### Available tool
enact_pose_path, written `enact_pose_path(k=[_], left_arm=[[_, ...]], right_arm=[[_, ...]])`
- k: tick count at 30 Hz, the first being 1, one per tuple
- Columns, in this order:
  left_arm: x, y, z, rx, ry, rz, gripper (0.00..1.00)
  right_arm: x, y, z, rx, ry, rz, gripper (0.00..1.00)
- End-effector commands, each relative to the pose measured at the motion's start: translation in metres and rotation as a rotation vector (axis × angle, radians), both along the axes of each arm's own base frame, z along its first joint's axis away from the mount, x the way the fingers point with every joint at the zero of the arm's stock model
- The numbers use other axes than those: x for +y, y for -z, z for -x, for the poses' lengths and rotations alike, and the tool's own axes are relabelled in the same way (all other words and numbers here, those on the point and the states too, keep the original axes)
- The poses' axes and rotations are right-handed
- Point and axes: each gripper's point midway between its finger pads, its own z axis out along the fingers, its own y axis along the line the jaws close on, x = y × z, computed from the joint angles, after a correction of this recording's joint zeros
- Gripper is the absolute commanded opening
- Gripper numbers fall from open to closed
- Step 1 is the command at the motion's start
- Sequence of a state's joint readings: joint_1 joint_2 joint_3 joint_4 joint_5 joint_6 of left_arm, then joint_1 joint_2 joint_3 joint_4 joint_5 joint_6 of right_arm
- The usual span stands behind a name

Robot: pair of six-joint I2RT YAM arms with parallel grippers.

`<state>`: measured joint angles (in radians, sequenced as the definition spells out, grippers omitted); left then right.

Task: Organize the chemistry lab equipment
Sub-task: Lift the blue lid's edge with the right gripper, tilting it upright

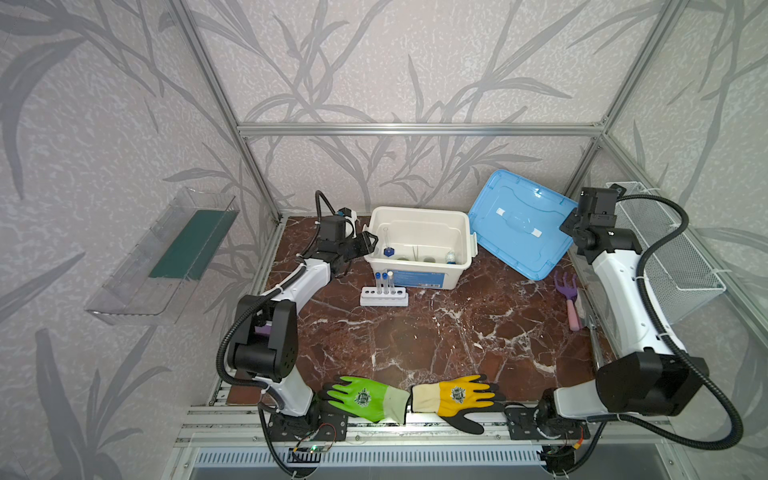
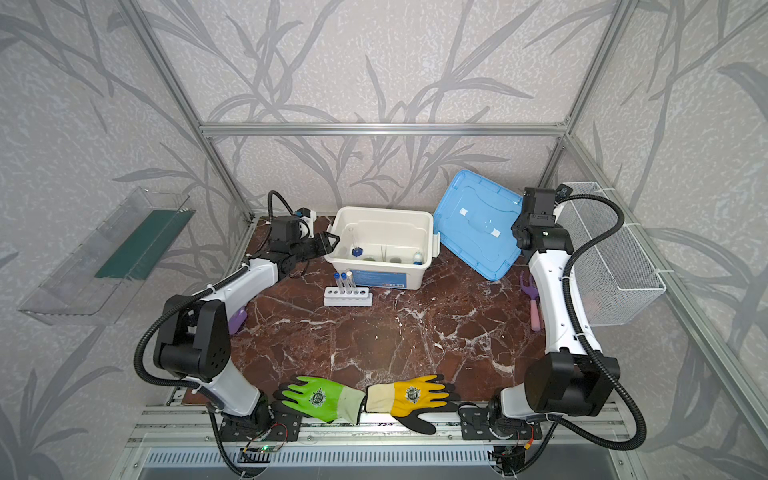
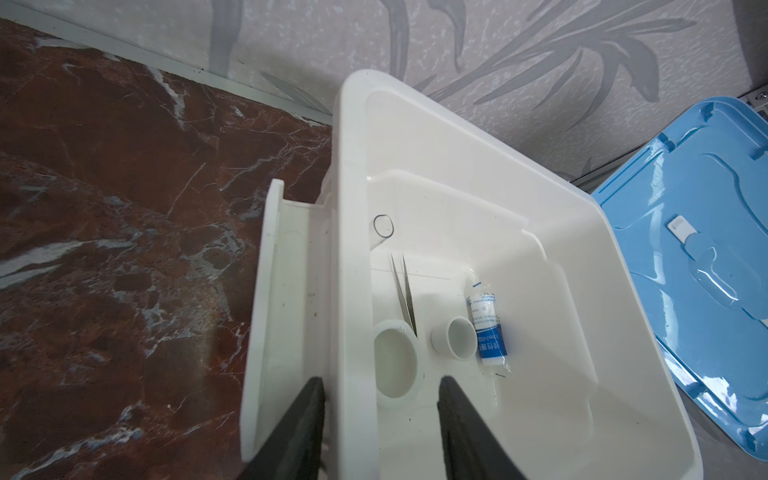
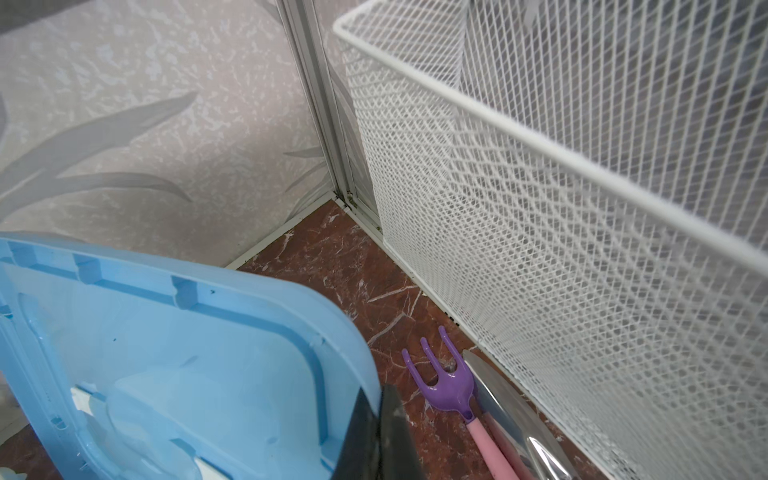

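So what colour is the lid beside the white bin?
Light blue; the lid shows best in a top view.

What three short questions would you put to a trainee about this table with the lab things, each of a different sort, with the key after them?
1. True or false: the tweezers lie inside the white bin.
2. How many test tubes stand in the rack? A) two B) three C) six
3. Which gripper has its jaws closed together, holding the lid's edge?

Key
1. True.
2. B.
3. The right gripper.
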<state>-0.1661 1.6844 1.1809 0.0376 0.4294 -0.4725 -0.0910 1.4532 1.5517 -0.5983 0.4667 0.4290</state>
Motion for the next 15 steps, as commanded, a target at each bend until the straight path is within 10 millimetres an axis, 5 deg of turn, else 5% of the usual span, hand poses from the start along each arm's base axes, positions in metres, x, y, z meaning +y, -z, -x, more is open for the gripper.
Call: enact_pose_path(k=[1,7,15], left_arm=[[-0.014,-0.030,-0.005,-0.072,0.056,0.015,0.47],[-0.011,-0.060,0.003,-0.129,0.074,-0.032,0.56],[-0.006,-0.081,0.015,-0.158,0.077,-0.065,0.58]], right_arm=[[-0.004,-0.057,0.008,-0.123,0.019,0.084,0.00],[-0.009,-0.068,0.011,-0.084,0.024,0.189,0.00],[0.013,-0.090,0.018,-0.103,-0.007,0.283,0.00]])
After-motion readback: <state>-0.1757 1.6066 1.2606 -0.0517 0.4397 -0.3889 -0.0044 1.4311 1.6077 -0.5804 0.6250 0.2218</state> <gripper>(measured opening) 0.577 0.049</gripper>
